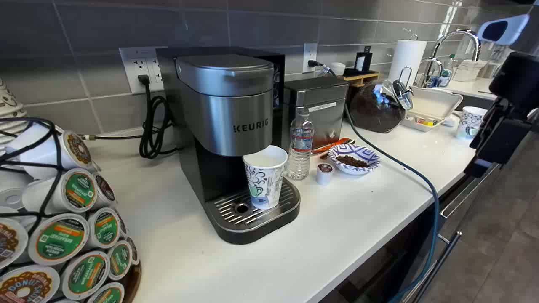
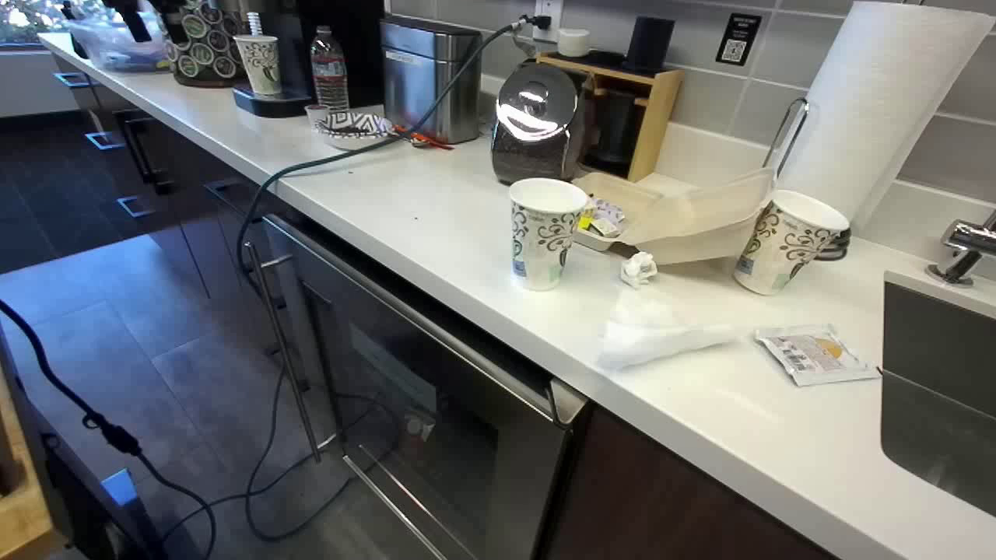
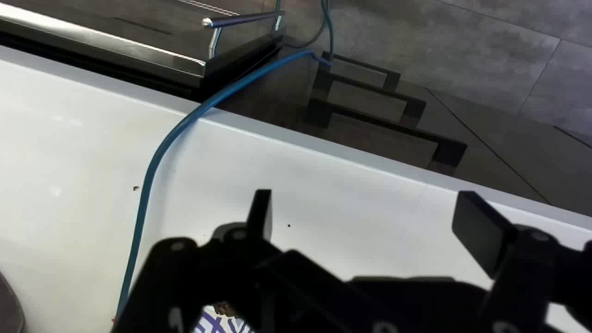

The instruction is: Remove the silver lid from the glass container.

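In an exterior view, a pile of coffee pods (image 1: pixel 59 240) is on the far left. Next comes a big gray coffee machine (image 1: pixel 231 122), with a paper cup (image 1: pixel 263 179) standing under its front part. Right after it a clear water bottle (image 1: pixel 300 143) stands up, and then there is a steel box (image 1: pixel 334 115) and a blue and white bowl (image 1: pixel 365 153).

Farther right is the glass container (image 1: pixel 372 111). It sits on the white surface (image 1: pixel 181 261), behind the bowl and near the steel box. It is fat and see-through, and looks dark brown inside. The silver lid (image 1: pixel 403 94) sits on its slanted mouth, so it leans too. In an exterior view, the silver lid (image 2: pixel 537 97) shows its face: it is round and shiny like a mirror, with a bright white streak across it. A tan food box (image 1: pixel 436 101) is just beside the glass container, to the right.

On the far right, the arm (image 1: pixel 516 29) hangs down from the top corner, well apart from the silver lid. Its black end points down and tips a little to the left. In the wrist view, a blue cord (image 3: pixel 147 185) bends across the surface on the left, and right of it is the gripper (image 3: pixel 367 219). Its two fingers (image 3: pixel 481 231) are spread wide, with the white surface showing between them.
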